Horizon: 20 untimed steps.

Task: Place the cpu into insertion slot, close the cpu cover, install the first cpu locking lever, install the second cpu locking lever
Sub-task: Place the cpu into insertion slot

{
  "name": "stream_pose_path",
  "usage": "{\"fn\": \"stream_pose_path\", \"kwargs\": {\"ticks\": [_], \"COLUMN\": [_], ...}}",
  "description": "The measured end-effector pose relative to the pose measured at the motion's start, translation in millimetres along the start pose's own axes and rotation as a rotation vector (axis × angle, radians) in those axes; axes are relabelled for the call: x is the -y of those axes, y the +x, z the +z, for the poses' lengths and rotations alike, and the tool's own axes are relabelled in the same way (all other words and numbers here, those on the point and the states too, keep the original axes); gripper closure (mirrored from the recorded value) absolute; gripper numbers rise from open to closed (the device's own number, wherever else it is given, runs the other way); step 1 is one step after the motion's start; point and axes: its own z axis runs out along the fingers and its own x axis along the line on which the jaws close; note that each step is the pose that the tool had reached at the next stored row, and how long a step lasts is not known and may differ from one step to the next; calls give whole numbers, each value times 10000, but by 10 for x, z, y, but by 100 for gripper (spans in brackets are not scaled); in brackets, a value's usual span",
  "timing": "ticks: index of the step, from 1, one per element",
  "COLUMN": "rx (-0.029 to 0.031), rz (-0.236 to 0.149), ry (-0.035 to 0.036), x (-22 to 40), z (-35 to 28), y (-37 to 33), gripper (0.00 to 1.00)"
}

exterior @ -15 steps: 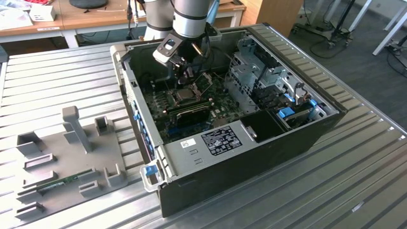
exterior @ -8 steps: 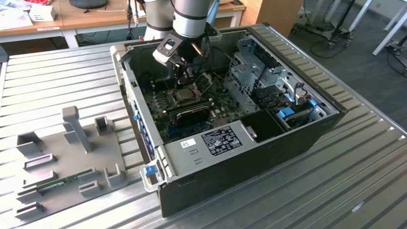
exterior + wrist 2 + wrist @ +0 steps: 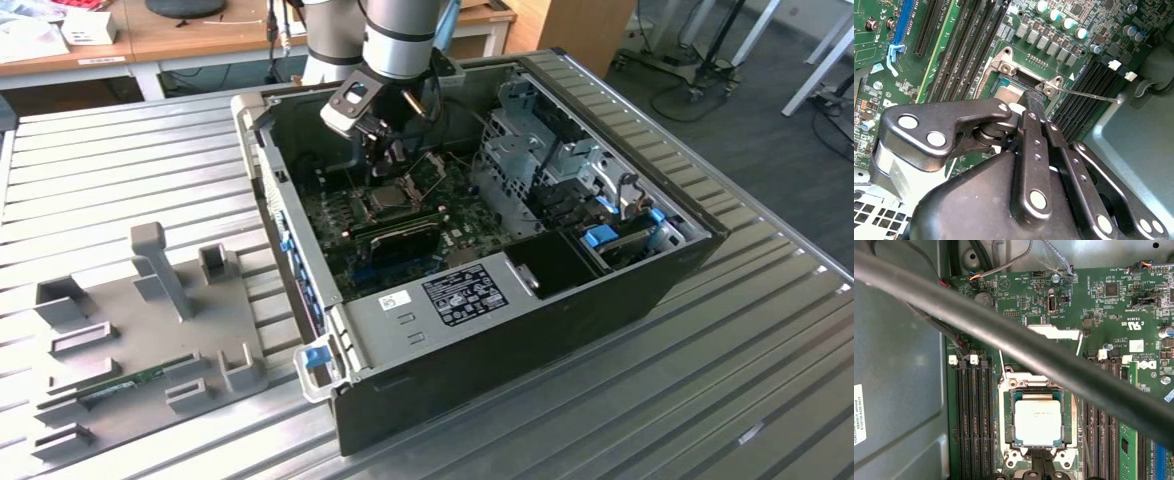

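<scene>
The cpu (image 3: 1037, 421) lies flat in the insertion slot (image 3: 1012, 412) on the green board, its silvery top showing; it is also in the second wrist view (image 3: 1013, 93) and the exterior view (image 3: 391, 197). The cpu cover (image 3: 1054, 332) stands swung open off the socket's far edge. A thin wire locking lever (image 3: 1089, 95) sticks out free beside the socket. My gripper (image 3: 1043, 463) is shut with nothing between its fingers. Its tips (image 3: 1035, 98) rest at the socket's edge next to the chip. In the exterior view the gripper (image 3: 387, 158) reaches down into the open case.
Long black memory slots (image 3: 974, 415) flank the socket on both sides. A thick black cable (image 3: 1004, 335) crosses above the board. The drive cage (image 3: 561, 160) fills the case's side at the exterior view's right. A grey fixture plate (image 3: 147, 340) lies on the ribbed table (image 3: 747, 330).
</scene>
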Motion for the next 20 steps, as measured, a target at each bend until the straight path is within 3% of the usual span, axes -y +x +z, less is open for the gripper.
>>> {"fn": "stream_pose_path", "kwargs": {"ticks": [18, 20], "rx": [5, 0], "rz": [1, 2], "ry": [136, 106], "x": [0, 1], "z": [0, 0], "y": [0, 0], "gripper": [89, 89]}}
